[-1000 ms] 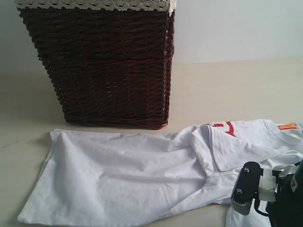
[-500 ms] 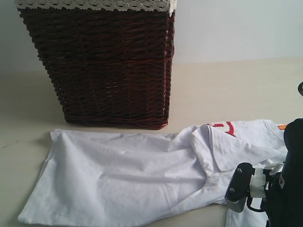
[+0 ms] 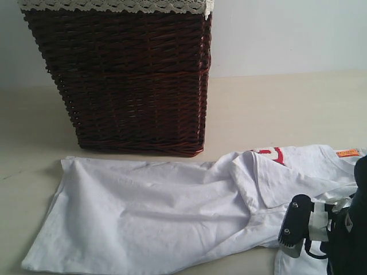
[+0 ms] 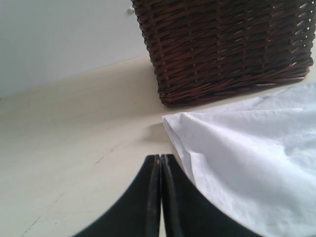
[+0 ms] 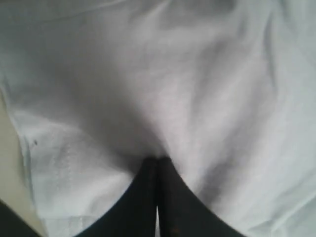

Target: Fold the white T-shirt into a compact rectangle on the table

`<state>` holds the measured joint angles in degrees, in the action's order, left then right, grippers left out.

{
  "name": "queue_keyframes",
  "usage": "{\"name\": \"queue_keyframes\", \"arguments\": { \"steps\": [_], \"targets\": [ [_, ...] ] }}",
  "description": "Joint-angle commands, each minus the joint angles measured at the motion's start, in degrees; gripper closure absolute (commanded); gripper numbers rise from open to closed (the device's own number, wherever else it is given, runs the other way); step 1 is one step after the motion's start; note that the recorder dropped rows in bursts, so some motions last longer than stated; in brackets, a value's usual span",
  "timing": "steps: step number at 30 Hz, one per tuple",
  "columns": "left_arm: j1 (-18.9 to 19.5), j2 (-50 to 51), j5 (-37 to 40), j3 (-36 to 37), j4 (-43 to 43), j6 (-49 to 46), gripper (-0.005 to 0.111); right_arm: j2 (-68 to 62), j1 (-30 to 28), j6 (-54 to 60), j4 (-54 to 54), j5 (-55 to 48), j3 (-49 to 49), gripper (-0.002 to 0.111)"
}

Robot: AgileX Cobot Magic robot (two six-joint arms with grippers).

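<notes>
The white T-shirt (image 3: 160, 217) lay flat on the table (image 3: 275, 109), filling the lower half of the exterior view in front of the dark wicker basket (image 3: 132, 80). Its long axis ran left to right. The straight edge faced the lower left, and the chest end with the red lettering (image 3: 274, 153) and an orange tag (image 3: 347, 152) pointed to the right edge. The right gripper (image 5: 157, 160) had its fingers pressed together on a pinch of the shirt's cloth at the lower right. The left gripper (image 4: 160, 158), fingers together and holding nothing, hung over bare table just beside the shirt's corner.
</notes>
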<state>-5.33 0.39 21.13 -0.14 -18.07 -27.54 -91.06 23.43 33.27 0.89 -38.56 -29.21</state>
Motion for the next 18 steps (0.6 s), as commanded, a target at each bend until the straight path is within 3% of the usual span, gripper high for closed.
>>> {"name": "queue_keyframes", "arguments": {
  "steps": [1, 8, 13, 16, 18],
  "targets": [
    [0.1, -0.4, -0.3, 0.1, -0.2, 0.2, 0.104, 4.5, -0.2, -1.6, 2.7, 8.5, 0.4, 0.108],
    [0.1, -0.4, -0.3, 0.1, -0.2, 0.2, 0.104, 5.0, -0.3, -5.4, 3.1, 10.0, -4.7, 0.108],
    [0.1, -0.4, -0.3, 0.1, -0.2, 0.2, 0.104, 5.0, -0.3, -3.2, -0.4, 2.1, -7.8, 0.106],
    [0.1, -0.4, -0.3, 0.1, -0.2, 0.2, 0.104, 5.0, -0.2, 4.7, -3.2, -4.6, -7.6, 0.09],
    [0.1, -0.4, -0.3, 0.1, -0.2, 0.2, 0.104, 5.1, -0.2, 10.2, -7.0, -8.1, -6.8, 0.069]
  ]
}}
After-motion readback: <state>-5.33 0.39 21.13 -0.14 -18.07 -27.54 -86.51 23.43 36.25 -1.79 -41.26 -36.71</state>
